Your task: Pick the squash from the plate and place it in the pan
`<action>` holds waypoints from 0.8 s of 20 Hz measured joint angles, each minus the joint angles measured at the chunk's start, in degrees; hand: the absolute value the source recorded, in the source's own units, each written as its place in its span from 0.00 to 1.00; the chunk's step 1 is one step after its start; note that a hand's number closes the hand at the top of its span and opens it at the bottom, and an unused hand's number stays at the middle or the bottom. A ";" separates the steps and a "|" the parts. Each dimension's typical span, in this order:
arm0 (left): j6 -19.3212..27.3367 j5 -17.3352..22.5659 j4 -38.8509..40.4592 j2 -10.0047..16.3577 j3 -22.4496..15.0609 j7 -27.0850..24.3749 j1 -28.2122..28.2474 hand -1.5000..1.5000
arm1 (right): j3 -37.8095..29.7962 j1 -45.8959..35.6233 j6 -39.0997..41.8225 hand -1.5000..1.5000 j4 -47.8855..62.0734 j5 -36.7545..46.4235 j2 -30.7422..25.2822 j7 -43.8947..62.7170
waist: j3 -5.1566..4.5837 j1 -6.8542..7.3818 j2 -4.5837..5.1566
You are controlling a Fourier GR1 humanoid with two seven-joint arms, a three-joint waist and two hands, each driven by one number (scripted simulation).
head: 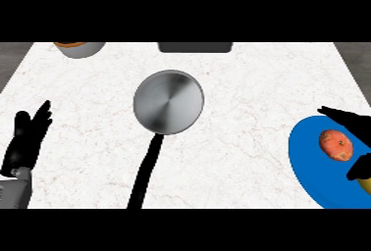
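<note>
The left hand [27, 137] rests open, fingers up, at the left of the tabletop [239, 122]. The pan [168, 101] lies empty mid-table, its handle pointing near. On the blue plate [311, 166] at right lies the squash [335, 145]. The right hand [354, 120] is spread around it, holding nothing, and should close across its middle before lifting.
</note>
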 measured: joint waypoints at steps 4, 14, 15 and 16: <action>-0.81 -0.53 -2.77 -0.41 0.50 1.44 1.14 0.50 | -0.10 -0.34 -1.37 0.00 2.97 3.03 1.08 -0.84 | 0.02 0.09 -0.01; -1.28 -2.63 -2.35 -2.21 1.31 0.94 0.87 0.50 | -0.74 -3.71 -12.74 1.00 11.00 10.22 2.21 -8.18 | -0.04 0.18 -0.02; -1.15 -2.92 -1.93 -2.34 1.60 1.08 0.31 0.50 | -0.92 -3.15 -12.99 1.00 10.16 10.54 2.53 -7.97 | -0.05 0.11 -0.04; -1.42 -2.99 -2.46 -2.43 1.75 1.53 0.36 0.50 | -1.43 -3.64 -13.21 1.00 10.87 10.80 2.52 -8.56 | -0.03 0.11 -0.03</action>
